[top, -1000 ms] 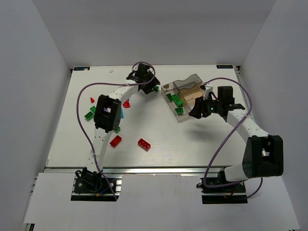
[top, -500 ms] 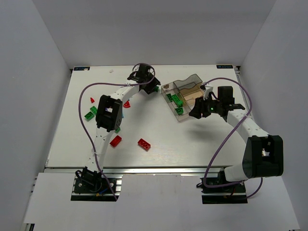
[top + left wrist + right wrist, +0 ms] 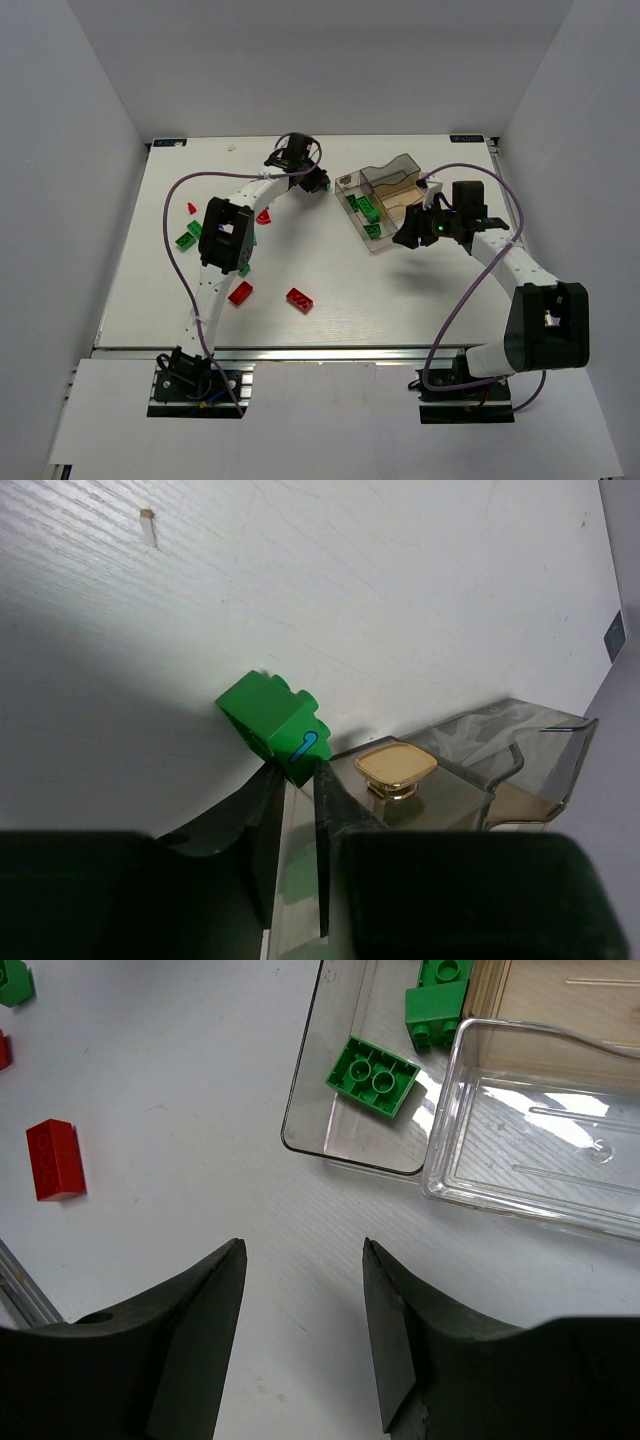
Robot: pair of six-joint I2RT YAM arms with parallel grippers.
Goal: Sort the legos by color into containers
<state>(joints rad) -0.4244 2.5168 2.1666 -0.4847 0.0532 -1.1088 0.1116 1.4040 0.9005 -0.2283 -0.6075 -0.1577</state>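
Note:
My left gripper (image 3: pixel 317 183) is at the back of the table, just left of the clear tray (image 3: pixel 392 176). In the left wrist view its jaws (image 3: pixel 298 765) are shut on the lower corner of a green lego (image 3: pixel 270 715) resting on the table. The tray's long narrow section holds green legos (image 3: pixel 365 210), also visible in the right wrist view (image 3: pixel 373 1076). My right gripper (image 3: pixel 408 232) hangs open over bare table at the tray's near corner, nothing between its fingers (image 3: pixel 303 1245).
Loose legos lie on the left half: two red bricks (image 3: pixel 299 299) (image 3: pixel 240 293), a red wedge (image 3: pixel 263 216), green ones (image 3: pixel 186 240) and a small red piece (image 3: pixel 190 208). A gold square knob (image 3: pixel 397 766) sits by the tray edge (image 3: pixel 520 740). A red brick (image 3: pixel 55 1158) shows left of the right gripper.
The left jaws have closed from wide apart onto the green lego beside the tray. The right arm has not moved.

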